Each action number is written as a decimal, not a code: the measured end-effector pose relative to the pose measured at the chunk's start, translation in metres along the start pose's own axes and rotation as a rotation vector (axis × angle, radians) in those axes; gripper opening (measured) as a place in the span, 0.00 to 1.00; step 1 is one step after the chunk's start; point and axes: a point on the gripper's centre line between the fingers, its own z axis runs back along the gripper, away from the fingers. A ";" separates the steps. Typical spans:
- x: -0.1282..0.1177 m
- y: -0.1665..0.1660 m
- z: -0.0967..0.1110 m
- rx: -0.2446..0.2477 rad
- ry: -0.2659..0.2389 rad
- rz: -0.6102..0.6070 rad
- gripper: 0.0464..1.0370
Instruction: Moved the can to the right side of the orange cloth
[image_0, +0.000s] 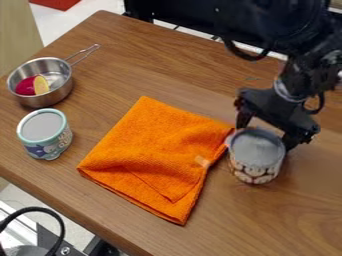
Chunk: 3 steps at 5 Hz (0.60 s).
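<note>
The placing step appears to be in hand. The orange cloth (150, 157) is spread flat near the middle of the table (294, 225), and just beside its right edge the can (256, 157) is held upright. By the gripper (264, 137), set over the back of the can, the upper part is pinched from both sides. Whether the can's base is fully borne by the wood cannot be made out with certainty from this slant. Any remaining gap should be closed by a gentle lowering; then the grip should be eased apart and the arm lifted straight up, so that the can is not tipped.

Around the work, at the far left, a metal saucepan (40, 101) is seen with a red piece (25, 86) and a yellow piece (41, 85) in it, its handle (83, 52) pointed away. In front of it a teal-rimmed tin (44, 134) is stood, well apart from the cloth. Neither should be met by the release. More care is asked by the cloth's right corner, close against the can, since it could be caught or dragged.
</note>
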 end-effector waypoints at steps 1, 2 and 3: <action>-0.011 0.001 0.002 -0.022 0.007 -0.013 0.96; -0.019 0.003 0.007 -0.042 -0.006 -0.029 0.96; -0.029 0.006 0.010 -0.060 -0.007 -0.047 0.96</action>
